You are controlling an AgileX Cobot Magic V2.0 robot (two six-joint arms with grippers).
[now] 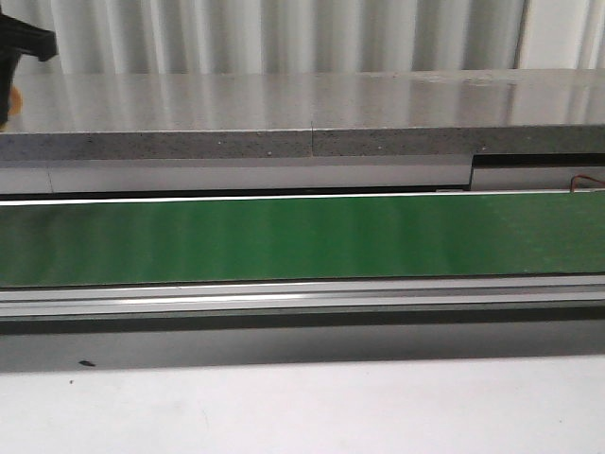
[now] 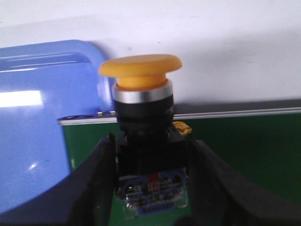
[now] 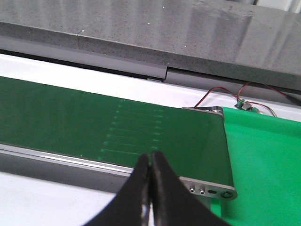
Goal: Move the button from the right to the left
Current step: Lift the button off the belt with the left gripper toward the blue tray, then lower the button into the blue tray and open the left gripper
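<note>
In the left wrist view the button (image 2: 143, 94), with its yellow mushroom cap, silver ring, black collar and blue-grey contact block, sits between the black fingers of my left gripper (image 2: 151, 160), which is shut on its black body. It hangs over the end of the green conveyor belt (image 2: 244, 150), next to a blue bin (image 2: 42, 117). My right gripper (image 3: 150, 162) is shut and empty above the near edge of the belt (image 3: 94, 127). In the front view a black piece of the left arm (image 1: 24, 43) shows at the top left, with a small edge of the button's yellow cap.
The green conveyor belt (image 1: 302, 236) runs across the front view between metal rails, with a grey stone ledge (image 1: 302, 113) behind it. In the right wrist view the belt ends at a bright green mat (image 3: 263, 155) with red and black wires (image 3: 225, 94).
</note>
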